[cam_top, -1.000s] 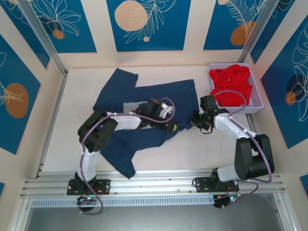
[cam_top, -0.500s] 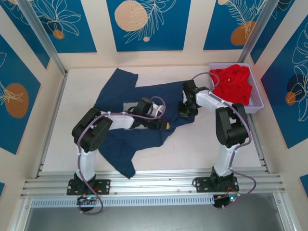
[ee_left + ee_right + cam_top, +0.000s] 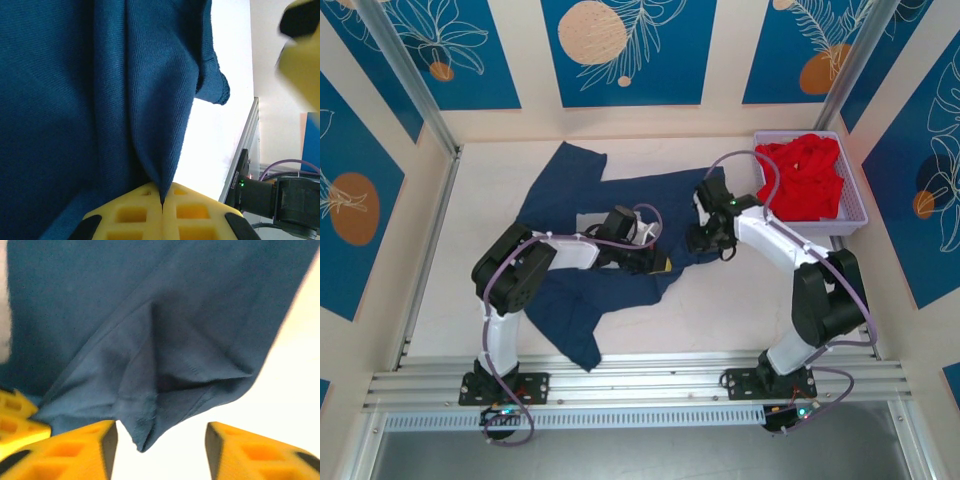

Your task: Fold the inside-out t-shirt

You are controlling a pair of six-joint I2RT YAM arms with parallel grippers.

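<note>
My left gripper (image 3: 162, 201) is clamped on a pinched ridge of the navy t-shirt (image 3: 620, 190), which sprawls crumpled across the left and middle of the table (image 3: 710, 310). Just beyond, my right gripper (image 3: 161, 440) stands parted around a hem corner; I should seat that corner deep before closing

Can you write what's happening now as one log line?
left fingers: shut on t-shirt | right fingers: open by a t-shirt fold | t-shirt: rumpled on table | red garment: in basket

Blue leaf-patterned wall panels (image 3: 660, 60) surround a brightly lit white table (image 3: 720, 310).
</note>
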